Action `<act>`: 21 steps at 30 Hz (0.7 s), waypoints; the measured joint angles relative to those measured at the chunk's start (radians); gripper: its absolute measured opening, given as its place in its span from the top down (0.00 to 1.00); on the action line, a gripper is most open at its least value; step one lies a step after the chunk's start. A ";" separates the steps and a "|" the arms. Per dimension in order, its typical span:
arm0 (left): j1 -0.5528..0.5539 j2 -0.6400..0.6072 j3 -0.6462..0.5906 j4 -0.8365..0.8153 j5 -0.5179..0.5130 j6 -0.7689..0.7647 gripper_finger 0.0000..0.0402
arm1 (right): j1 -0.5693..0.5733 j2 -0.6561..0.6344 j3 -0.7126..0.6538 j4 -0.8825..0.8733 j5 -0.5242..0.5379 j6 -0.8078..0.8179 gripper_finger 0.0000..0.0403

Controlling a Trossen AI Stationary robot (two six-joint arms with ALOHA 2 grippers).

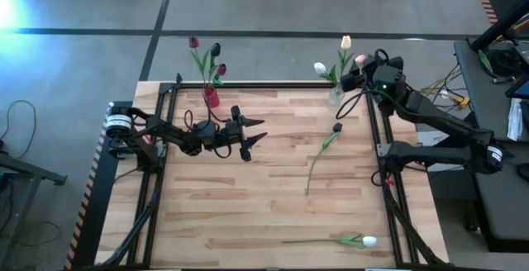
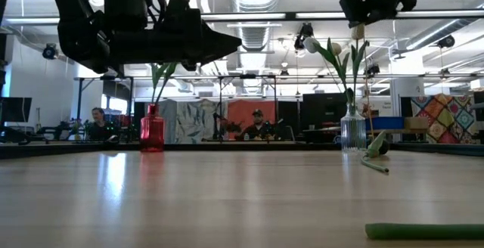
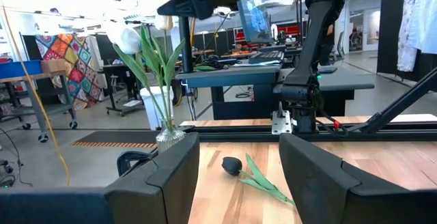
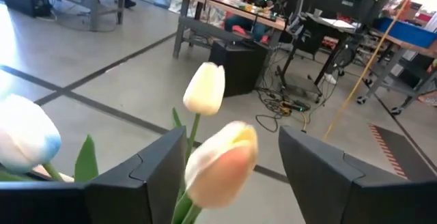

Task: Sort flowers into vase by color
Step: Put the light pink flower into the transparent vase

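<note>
A red vase [image 1: 211, 97] at the far left holds three dark tulips [image 1: 216, 49]. A clear vase [image 1: 335, 97] at the far right holds three light ones: white [image 4: 24, 138], cream [image 4: 205, 87] and peach [image 4: 222, 162]. My right gripper [image 4: 232, 134] hovers open high over the clear vase [image 2: 349, 131], one finger on either side of the peach head and apart from it. My left gripper [image 1: 252, 139] hangs open above the table's left middle, holding nothing. A dark tulip [image 1: 337, 127] lies flat on the table. A white tulip [image 1: 368, 241] lies by the near edge.
The black frame rails [image 1: 273, 85] run along the table's far edge and both sides. Bare wood lies between the two loose tulips and in front of my left gripper [image 3: 239, 142]. People sit at desks [image 2: 257, 127] in the room beyond the table.
</note>
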 joint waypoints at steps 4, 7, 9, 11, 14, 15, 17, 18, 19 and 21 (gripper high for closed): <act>0.000 0.000 0.000 0.000 0.000 0.000 0.53 | 0.002 0.000 0.054 -0.061 -0.007 0.000 0.47; 0.000 0.000 -0.001 0.000 0.000 0.000 0.53 | 0.015 -0.006 0.096 -0.108 -0.007 -0.001 0.53; 0.000 0.000 -0.001 -0.001 0.000 0.000 0.53 | 0.028 -0.018 0.115 -0.116 -0.007 -0.001 0.61; 0.000 0.000 -0.001 -0.002 0.000 0.000 0.53 | 0.036 -0.024 0.124 -0.121 -0.007 -0.002 0.70; 0.000 0.000 -0.001 -0.002 0.000 0.000 0.53 | 0.036 -0.026 0.120 -0.122 -0.007 -0.010 0.87; 0.001 0.000 -0.001 -0.002 0.000 0.000 0.53 | 0.035 -0.026 0.116 -0.121 -0.007 -0.010 0.92; 0.001 0.000 -0.001 -0.003 0.000 0.000 0.53 | 0.033 -0.022 0.107 -0.120 -0.006 0.000 0.96; 0.001 0.000 -0.001 -0.003 0.001 0.000 0.53 | 0.033 -0.018 0.103 -0.116 -0.004 0.011 0.96; 0.001 0.000 -0.001 -0.004 0.000 -0.001 0.53 | 0.033 -0.014 0.099 -0.117 -0.002 0.019 0.97; 0.001 0.000 -0.001 -0.004 0.001 -0.003 0.53 | 0.033 -0.006 0.094 -0.118 0.000 0.026 0.98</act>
